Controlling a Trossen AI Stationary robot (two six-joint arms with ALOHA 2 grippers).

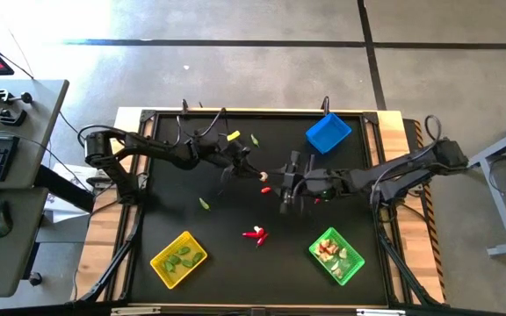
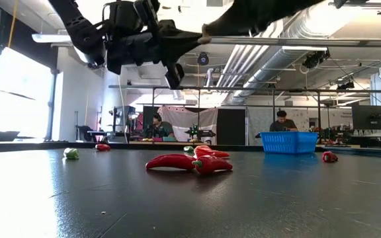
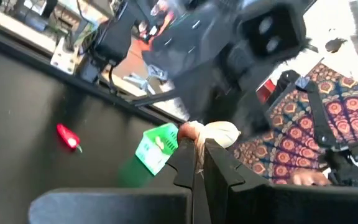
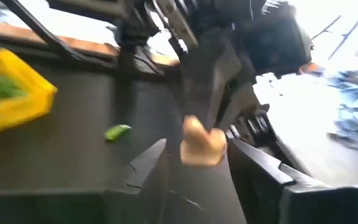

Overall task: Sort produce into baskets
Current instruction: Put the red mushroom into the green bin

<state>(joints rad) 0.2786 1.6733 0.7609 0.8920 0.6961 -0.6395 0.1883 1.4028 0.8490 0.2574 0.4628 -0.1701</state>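
Gripping a small whitish-pink toy bulb point(image 1: 264, 176) above table centre, the left gripper point(image 1: 260, 175) offers it to the right gripper point(image 1: 286, 187), fingers spread at three o'clock, apparently for a handover toward the bright green plastic basket point(image 1: 358, 262).

No legible text, label, brand, number or sign anywhere.

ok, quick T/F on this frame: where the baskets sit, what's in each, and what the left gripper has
1. The blue basket holds produce. False: it looks empty.
2. The left gripper is shut on a whitish bulb. True.
3. The yellow basket holds green pods. True.
4. The green basket sits on the left arm's side. False: it is on the right arm's side.
5. Red chilies lie loose on the table between the yellow and green baskets. True.
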